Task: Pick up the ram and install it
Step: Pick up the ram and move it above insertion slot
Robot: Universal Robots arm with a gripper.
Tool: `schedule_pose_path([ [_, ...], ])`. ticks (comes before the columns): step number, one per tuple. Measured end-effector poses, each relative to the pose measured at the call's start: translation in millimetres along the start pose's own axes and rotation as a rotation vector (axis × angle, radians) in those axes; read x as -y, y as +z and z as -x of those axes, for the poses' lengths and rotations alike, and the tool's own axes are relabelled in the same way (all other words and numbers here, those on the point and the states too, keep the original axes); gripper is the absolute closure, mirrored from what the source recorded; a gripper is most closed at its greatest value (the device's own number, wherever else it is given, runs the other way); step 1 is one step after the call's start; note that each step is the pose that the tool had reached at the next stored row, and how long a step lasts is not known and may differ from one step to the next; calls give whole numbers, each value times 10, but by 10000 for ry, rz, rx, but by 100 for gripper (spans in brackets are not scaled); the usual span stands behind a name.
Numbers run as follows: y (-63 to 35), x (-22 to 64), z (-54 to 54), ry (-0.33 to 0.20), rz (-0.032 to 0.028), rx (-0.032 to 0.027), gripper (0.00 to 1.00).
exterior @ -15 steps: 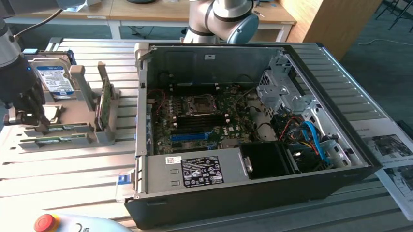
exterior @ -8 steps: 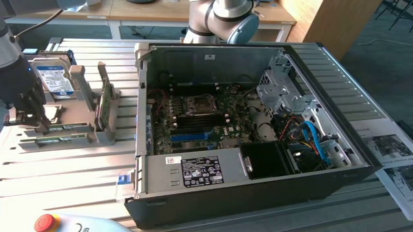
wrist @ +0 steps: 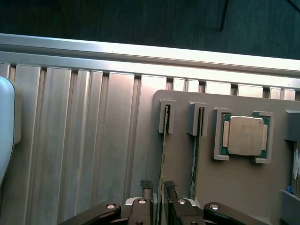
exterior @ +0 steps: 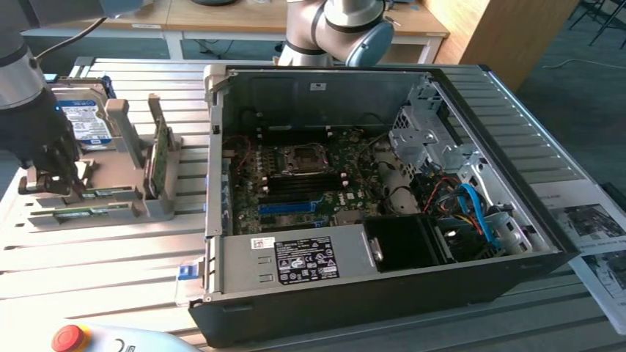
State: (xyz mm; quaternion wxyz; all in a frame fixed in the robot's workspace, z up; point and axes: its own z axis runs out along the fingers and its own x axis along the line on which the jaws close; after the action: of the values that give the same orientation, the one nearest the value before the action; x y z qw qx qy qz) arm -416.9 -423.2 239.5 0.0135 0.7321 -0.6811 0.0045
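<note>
Jaws apart, gripper (wrist: 158, 190) above ram (wrist: 163, 154), upright in holder (wrist: 243, 187) slot, exterior view's left of case (exterior: 391, 301). We'd centre on stick, close squarely on flat faces, clear of neighbouring stick (wrist: 196, 154).

ram (wrist: 163, 159) | thin green stick | standing on edge | in end slot of grey holder (wrist: 234, 187)

On the counter (exterior: 98, 257): a parts holder (exterior: 157, 209) and an open computer case (exterior: 391, 183)

The computer case stands just beside the parts holder, on the exterior view's right of it. In the holder, two neighbouring slots each carry a stick on edge. The hand (wrist: 158, 188) is above the ram (wrist: 163, 154) in the slot nearest the holder's edge, jaws apart. A processor (wrist: 243, 136) lies beyond the second stick (wrist: 195, 154).
</note>
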Motion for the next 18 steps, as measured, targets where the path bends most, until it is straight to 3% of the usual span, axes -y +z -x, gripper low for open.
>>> schedule_pose_path([
  [12, 142, 19, -18, -12, -1, 28, 76],
  [18, 184, 100, -40, -13, -2, 33, 76],
])
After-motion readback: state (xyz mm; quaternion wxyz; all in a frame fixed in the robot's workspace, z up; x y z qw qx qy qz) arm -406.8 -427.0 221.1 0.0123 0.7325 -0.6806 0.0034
